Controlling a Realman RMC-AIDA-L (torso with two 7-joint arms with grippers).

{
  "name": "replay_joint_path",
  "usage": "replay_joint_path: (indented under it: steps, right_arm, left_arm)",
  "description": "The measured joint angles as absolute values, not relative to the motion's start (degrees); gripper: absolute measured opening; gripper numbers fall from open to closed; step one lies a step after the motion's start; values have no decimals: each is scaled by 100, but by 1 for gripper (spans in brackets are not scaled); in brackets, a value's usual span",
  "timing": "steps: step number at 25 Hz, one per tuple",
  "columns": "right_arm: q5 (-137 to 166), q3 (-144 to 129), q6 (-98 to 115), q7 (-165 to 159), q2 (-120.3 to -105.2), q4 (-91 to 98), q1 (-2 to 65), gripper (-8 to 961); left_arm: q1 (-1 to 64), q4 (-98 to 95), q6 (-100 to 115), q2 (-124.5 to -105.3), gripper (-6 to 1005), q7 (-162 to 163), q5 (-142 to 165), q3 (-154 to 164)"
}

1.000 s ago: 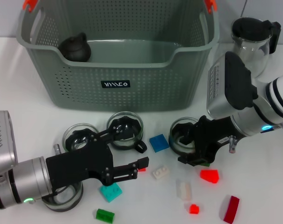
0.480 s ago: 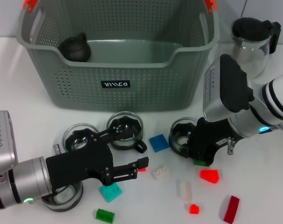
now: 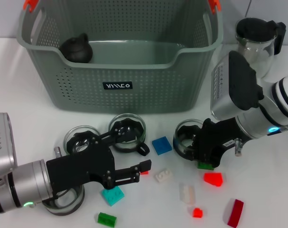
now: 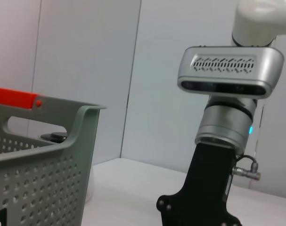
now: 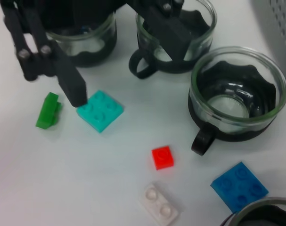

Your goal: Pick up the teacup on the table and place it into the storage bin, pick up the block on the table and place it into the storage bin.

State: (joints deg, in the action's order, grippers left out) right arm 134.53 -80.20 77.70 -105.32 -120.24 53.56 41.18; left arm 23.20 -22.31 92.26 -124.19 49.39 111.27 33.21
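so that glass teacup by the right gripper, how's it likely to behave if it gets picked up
The glass teacup beside the right gripper looks rigid, and its smooth wall may be slippery. Being glass, it is probably fragile if knocked or dropped. Its wide, low shape suggests it should sit stably and slide, not tip, when nudged.

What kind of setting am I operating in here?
Probably a lab or test tabletop: a plain white table against bare pale walls, holding a storage bin, glass teacups and scattered toy blocks like a staged sorting exercise.
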Motion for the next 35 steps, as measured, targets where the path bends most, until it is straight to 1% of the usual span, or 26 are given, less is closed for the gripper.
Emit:
replay_joint_path:
  steps: [19,25,30,35]
  right_arm:
    - [13403,-7384,8808,-10861,-12023,6215,3981,55]
    - [12852,-6887,9446,-10862,-12004,6594,4029,55]
    - [11976,-6361,9910,-10874,-11997,6876,4186,55]
    - [11497,-5767,9969,-11092,-11993,7024,4564,56]
  left_arm:
    - [2245,-2253,9247,-12402,764,4887,11128,3175]
    - [2192,-2271,9244,-12385,763,4887,11141,3167]
    - [2152,-2283,9243,-12377,761,4887,11192,3036]
    - [2144,-2294,9245,-12379,760,4884,11196,3032]
